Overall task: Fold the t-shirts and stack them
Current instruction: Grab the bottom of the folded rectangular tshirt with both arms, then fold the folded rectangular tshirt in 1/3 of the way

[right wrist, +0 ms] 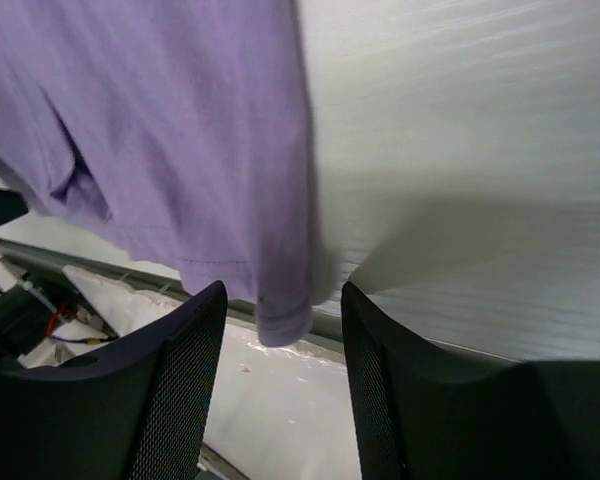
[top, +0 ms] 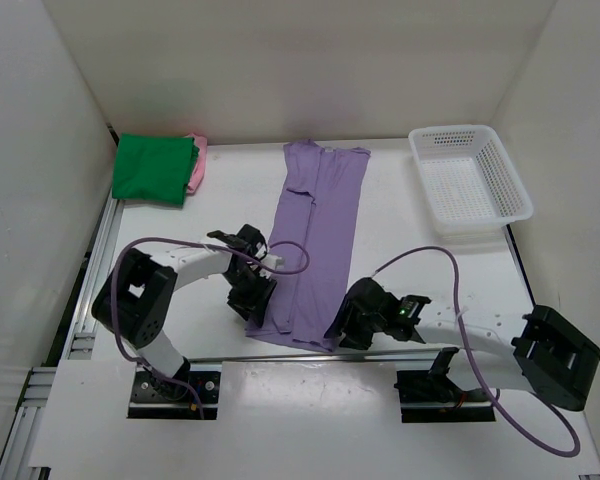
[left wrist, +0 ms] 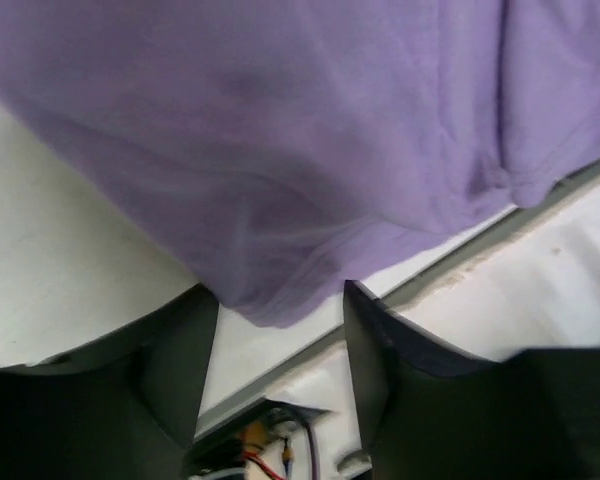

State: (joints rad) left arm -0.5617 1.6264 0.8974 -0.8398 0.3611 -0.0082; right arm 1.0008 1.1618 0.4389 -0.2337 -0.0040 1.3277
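- Purple t-shirt (top: 315, 230) lies flat on the table (top: 180, 240), folded lengthwise into a long narrow strip. Collar end is far from the arms; hem end is at the near table edge, between the two grippers.
- Left gripper (top: 252, 300) is at the near-left hem corner and right gripper (top: 348, 325) at the near-right hem corner. The hem spans the space between them.
- Left wrist view: left gripper (left wrist: 280, 340) has its fingers (left wrist: 180, 350) spread apart, released, not clamped on anything. The purple t-shirt (left wrist: 280, 130) fills the area ahead of the fingertips. Its hem corner pokes into the gap between them, with open space on both sides.
- Right wrist view: right gripper (right wrist: 280, 340) has its fingers (right wrist: 185, 370) parted too, released. The purple t-shirt (right wrist: 160, 130) sits ahead and to the left of the fingertips. Its hem corner sits in the gap between the tips, just beside the left finger. Can't tell whether it touches.
- Bare table ahead of the right-hand finger in the right wrist view.
- Green t-shirt (top: 152, 168) is folded, well beyond the left gripper's fingers at the far left of the table.
- Pink t-shirt (top: 197, 160) shows only an edge, peeking out past the green one's right side.
- White mesh basket (top: 470, 178) is well beyond the right gripper's fingers, far right, apart from the purple t-shirt.
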